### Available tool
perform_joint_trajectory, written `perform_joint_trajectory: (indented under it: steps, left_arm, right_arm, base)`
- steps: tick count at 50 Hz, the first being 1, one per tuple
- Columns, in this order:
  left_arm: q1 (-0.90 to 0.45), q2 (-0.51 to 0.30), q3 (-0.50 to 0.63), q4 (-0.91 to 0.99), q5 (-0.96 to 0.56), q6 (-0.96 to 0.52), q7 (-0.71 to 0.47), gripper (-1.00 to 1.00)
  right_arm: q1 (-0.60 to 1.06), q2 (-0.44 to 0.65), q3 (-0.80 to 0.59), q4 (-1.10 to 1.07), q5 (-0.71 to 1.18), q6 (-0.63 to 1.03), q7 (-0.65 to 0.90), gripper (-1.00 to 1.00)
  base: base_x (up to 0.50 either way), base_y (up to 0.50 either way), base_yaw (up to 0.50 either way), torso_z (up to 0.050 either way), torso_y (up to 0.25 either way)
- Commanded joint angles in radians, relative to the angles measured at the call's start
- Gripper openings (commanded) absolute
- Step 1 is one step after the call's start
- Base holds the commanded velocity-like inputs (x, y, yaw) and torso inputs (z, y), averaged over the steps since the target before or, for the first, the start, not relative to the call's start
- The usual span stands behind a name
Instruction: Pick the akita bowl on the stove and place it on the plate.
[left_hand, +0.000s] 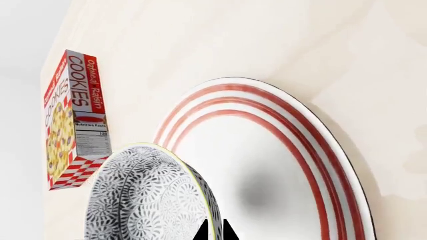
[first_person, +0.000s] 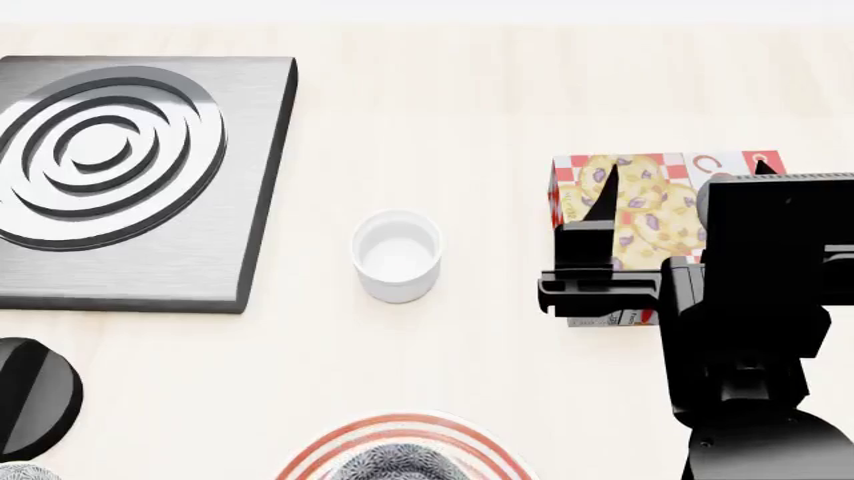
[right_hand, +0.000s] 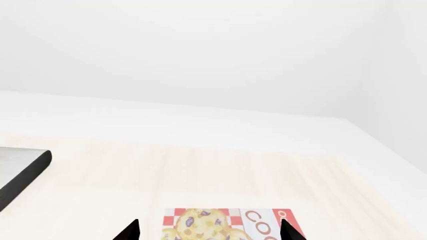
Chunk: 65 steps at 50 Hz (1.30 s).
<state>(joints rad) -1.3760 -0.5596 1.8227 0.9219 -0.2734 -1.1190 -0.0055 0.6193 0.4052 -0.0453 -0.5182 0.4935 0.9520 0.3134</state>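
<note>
L gripper (left_hand: 215, 231) fingers pinch the akita bowl (left_hand: 150, 197) rim, bowl over the plate (left_hand: 293, 165) w/ its shadow on the centre; probably just above, contact unclear. R gripper (right_hand: 208, 230) fingers spread, idle over the cookie box (right_hand: 227, 224). Stove (first_person: 127, 175) bare.

I saw the akita bowl (first_person: 387, 464), grey-white with a fine dark floral pattern, held over the plate (first_person: 310, 455) at the near edge of the table. The plate was white with red rim rings. The dark-grey stove (first_person: 240, 200), ring burner bare, lay far left.
</note>
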Motion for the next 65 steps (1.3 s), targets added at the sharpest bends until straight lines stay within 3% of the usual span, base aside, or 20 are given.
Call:
perform_joint_trajectory:
  steps: [1, 59, 60, 65]
  left_arm:
    - [0.012, 0.018, -0.023, -0.028, 0.041, 0.017, -0.004, -1.00]
    - [0.061, 0.038, 0.015, -0.053, 0.056, -0.005, -0.042, -1.00]
    - [0.063, 0.039, 0.017, -0.054, 0.058, -0.005, -0.045, 1.00]
    - [0.067, 0.038, 0.018, -0.054, 0.058, -0.008, -0.048, 1.00]
  right_arm:
    - [-0.001, -0.015, 0.021, 0.008, -0.012, -0.010, -0.015, 1.00]
    - [0.002, -0.005, 0.015, 0.007, 0.006, -0.010, 0.000, 1.00]
    - [0.002, -0.005, 0.016, 0.005, 0.006, -0.009, 0.000, 1.00]
    - [-0.001, -0.004, 0.013, 0.012, 0.003, -0.019, -0.001, 1.00]
  base:
    - [0.00, 0.00, 0.00, 0.000, 0.000]
    - [0.00, 0.00, 0.00, 0.000, 0.000]
    - [0.00, 0.00, 0.00, 0.000, 0.000]
    - [0.00, 0.00, 0.00, 0.000, 0.000]
